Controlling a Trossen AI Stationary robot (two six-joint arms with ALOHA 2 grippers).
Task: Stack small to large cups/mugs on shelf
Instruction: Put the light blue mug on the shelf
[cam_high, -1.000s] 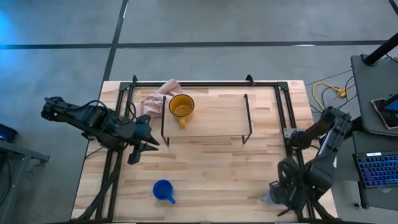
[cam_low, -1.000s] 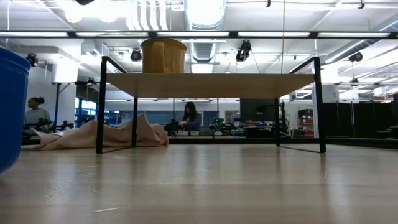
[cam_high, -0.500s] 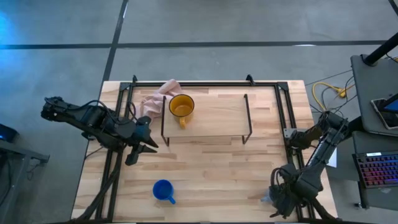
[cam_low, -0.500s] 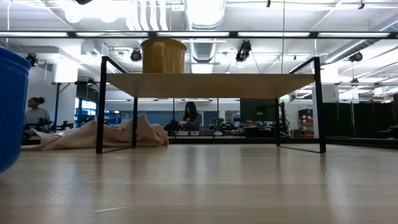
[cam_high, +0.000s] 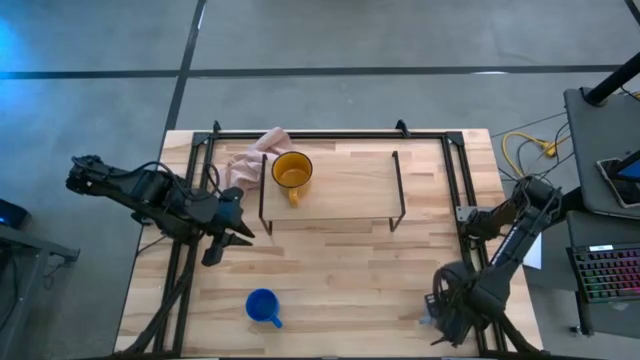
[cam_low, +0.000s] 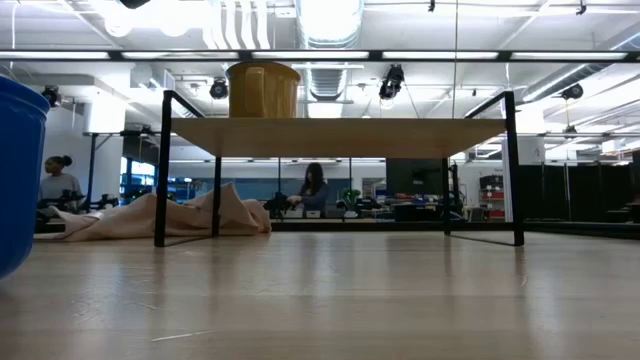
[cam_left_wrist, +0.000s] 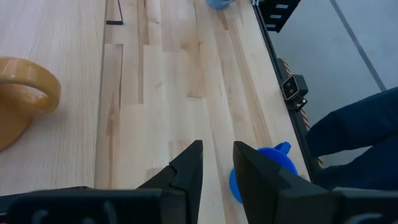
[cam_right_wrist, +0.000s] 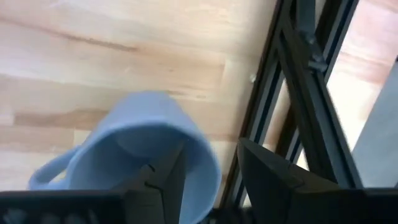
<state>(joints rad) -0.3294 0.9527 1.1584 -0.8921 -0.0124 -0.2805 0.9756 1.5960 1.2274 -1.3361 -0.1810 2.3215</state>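
The yellow mug (cam_high: 291, 172) stands upright on the left end of the shelf (cam_high: 350, 190), whose plank top (cam_low: 330, 137) shows in the low view. The bright blue mug (cam_high: 262, 306) stands on the table near its front edge. At the near right corner, the pale grey-blue mug (cam_right_wrist: 143, 155) sits under my right gripper (cam_right_wrist: 208, 180). That gripper is open, one finger over the mug's mouth and the other outside its wall. My left gripper (cam_left_wrist: 217, 171) hovers open and empty at the table's left, beside the shelf. My right gripper straddles the pale mug's rim (cam_right_wrist: 208, 163) on the side away from the handle, coming from above. A gap shows between the outer finger (cam_right_wrist: 273, 177) and the wall. I cannot tell whether the inner finger (cam_right_wrist: 163, 180) touches the mug.
A pink cloth (cam_high: 255, 153) lies at the back left, beside and behind the shelf. Black frame rails (cam_high: 455, 180) run along the table's left and right sides. Bare wood lies between the shelf and the front edge. People show in the room beyond.
My right arm has come down over the pale mug. The mugs and the left arm have kept still.
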